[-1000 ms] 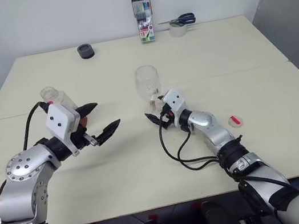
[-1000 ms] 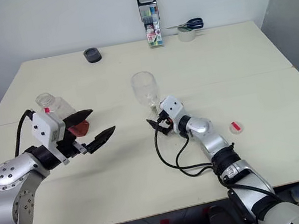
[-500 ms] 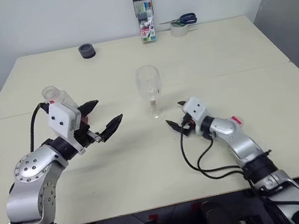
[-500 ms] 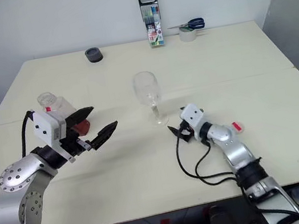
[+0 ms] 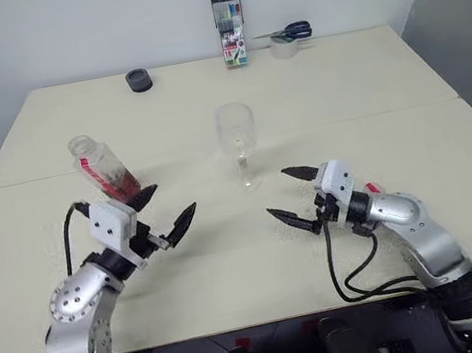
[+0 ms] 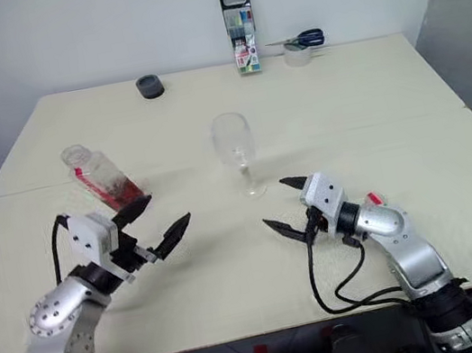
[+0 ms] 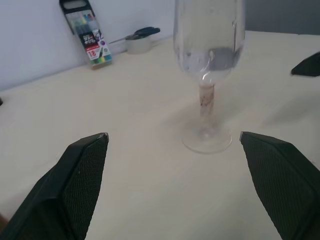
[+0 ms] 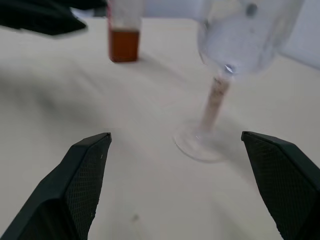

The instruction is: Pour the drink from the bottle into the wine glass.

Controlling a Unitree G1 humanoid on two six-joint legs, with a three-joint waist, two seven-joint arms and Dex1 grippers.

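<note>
The bottle [image 5: 102, 166] stands uncapped on the left of the table [image 5: 234, 268], with the reddish-brown drink [image 5: 126, 189] filling its lowest part. The wine glass [image 5: 236, 133] stands upright at the table's middle, and its bowl looks clear. My left gripper [image 5: 167, 209] hovers open just in front of the bottle, pointing toward the glass and touching nothing. My right gripper [image 5: 280, 194] is open too, a little in front of and to the right of the glass foot. In the right wrist view the glass [image 8: 239, 40] and the bottle [image 8: 123, 30] stand ahead of the wide-apart fingers [image 8: 75, 185].
A small red-and-white cap [image 6: 371, 199] lies on the table just behind my right wrist. At the far edge stand a pen case [image 5: 226, 15], scissors on a tape roll [image 5: 288, 37] and a black round object [image 5: 138, 79].
My right gripper drew back from the glass foot toward me and to the right, staying open. My left gripper sank lower, uncovering the bottle behind it.
</note>
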